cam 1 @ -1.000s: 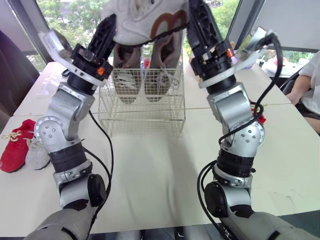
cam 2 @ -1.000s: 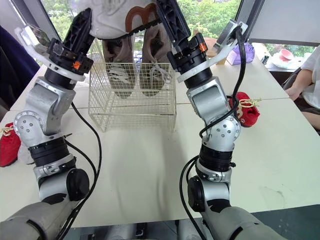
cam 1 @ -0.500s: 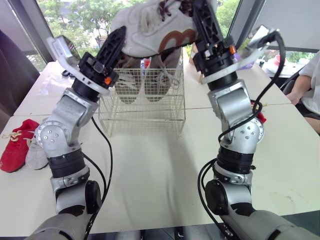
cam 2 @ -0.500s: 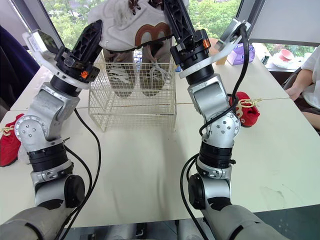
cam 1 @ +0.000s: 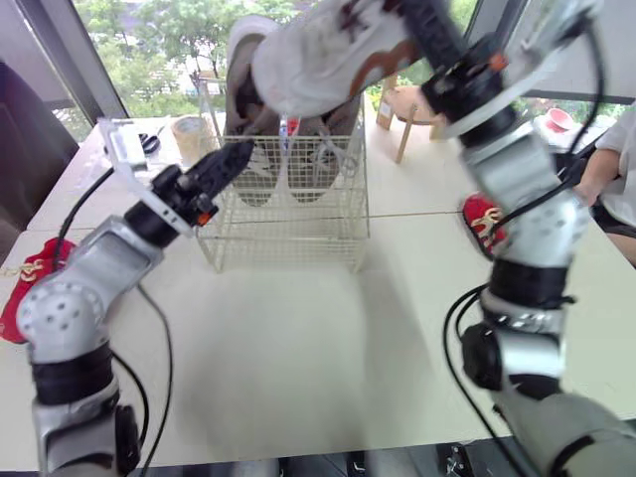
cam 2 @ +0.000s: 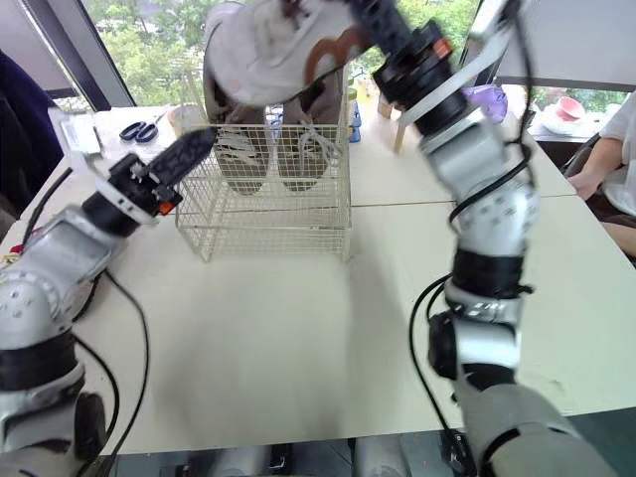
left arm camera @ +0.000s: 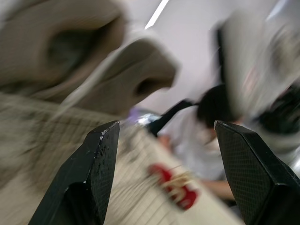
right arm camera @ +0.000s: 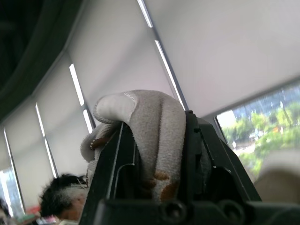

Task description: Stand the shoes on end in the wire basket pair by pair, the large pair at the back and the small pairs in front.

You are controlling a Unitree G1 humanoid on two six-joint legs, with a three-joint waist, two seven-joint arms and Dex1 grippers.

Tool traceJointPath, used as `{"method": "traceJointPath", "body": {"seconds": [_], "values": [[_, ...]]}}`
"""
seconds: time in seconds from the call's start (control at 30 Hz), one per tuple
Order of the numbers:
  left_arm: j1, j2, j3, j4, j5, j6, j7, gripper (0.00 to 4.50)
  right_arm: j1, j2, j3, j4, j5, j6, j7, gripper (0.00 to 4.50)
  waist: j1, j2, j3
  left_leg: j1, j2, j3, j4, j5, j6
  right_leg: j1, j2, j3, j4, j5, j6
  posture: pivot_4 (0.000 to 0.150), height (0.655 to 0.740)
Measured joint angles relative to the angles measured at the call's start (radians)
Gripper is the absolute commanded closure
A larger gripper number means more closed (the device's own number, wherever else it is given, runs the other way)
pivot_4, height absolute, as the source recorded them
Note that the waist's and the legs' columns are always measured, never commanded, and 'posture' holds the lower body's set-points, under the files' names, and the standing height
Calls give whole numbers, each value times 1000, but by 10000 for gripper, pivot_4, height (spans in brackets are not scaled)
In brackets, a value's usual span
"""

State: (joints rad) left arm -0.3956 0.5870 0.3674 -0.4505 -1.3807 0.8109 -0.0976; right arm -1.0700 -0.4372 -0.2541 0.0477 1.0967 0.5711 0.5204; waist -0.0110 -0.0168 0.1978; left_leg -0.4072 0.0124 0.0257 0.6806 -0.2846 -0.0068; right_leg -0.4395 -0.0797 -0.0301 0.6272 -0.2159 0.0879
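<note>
My right pincer (right arm camera: 152,140) is clamped on the white shoe (cam 1: 328,55), high over the wire basket (cam 1: 288,234). I should tip it on end and lower it slowly, clear of the beige pair (cam 1: 253,169) inside. My left pincer (left arm camera: 164,124) hangs open and empty at the basket's left.

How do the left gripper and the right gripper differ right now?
The left gripper has its jaws wide open and empty; the right gripper has its jaws shut on the white shoe. The left gripper is low, near the left side of the wire basket, while the right gripper is up high, with the shoe over the basket. Both have two black jaws.
</note>
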Motion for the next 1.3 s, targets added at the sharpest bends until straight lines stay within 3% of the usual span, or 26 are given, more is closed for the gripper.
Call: {"method": "traceJointPath", "body": {"seconds": [0.13,0.3,0.47,0.73,0.87,0.9,1.0,1.23,1.3], "values": [[158,30,5,-151,8,0,34,10728,-64,-126,122,225,-230,-99,305,35954,-5,0,0,1,0,2,0,0,0,0,0,1,-1,-1,-2,1500,7400],[315,3,1,-243,37,-40,63,10728,-189,-146,258,508,-496,-311,582,35954,-6,1,1,0,1,2,0,0,0,-1,1,2,0,-1,-1,1500,7400],[360,-10,-5,-261,82,-72,61,10728,-296,-109,326,715,-678,-537,729,35954,0,1,1,0,0,2,0,0,0,0,1,1,-1,-1,-2,1500,7400],[364,3,-15,-250,129,-83,34,10728,-353,-29,368,949,-833,-708,899,35954,-3,2,1,0,0,1,0,0,0,0,0,1,-1,-1,-2,1500,7400],[352,4,-40,-233,155,-83,29,10492,-397,3,367,1050,-906,-776,884,18202,-4,2,1,0,0,1,0,0,-1,0,0,1,-1,-1,-2,1500,7400],[352,13,-46,-229,172,-79,27,10492,-399,9,367,1069,-920,-787,870,11440,-4,2,1,0,0,1,0,0,-1,0,0,1,-1,-1,-2,1500,7400],[364,79,-52,-190,211,-67,-15,10492,-399,13,360,1105,-945,-806,850,276,-3,2,1,0,0,1,0,0,-1,-1,0,1,0,-1,-3,1500,7400],[332,200,61,-73,201,-45,-121,10492,-397,-64,299,1061,-936,-756,896,276,-3,2,1,0,1,1,0,0,-1,-1,-1,1,-1,-1,-3,1500,7400],[304,219,90,-47,178,-30,-123,5594,-390,-89,272,988,-904,-683,924,0,-3,3,2,0,2,1,0,0,-1,-1,-1,1,0,-1,-2,1500,7400]]}}
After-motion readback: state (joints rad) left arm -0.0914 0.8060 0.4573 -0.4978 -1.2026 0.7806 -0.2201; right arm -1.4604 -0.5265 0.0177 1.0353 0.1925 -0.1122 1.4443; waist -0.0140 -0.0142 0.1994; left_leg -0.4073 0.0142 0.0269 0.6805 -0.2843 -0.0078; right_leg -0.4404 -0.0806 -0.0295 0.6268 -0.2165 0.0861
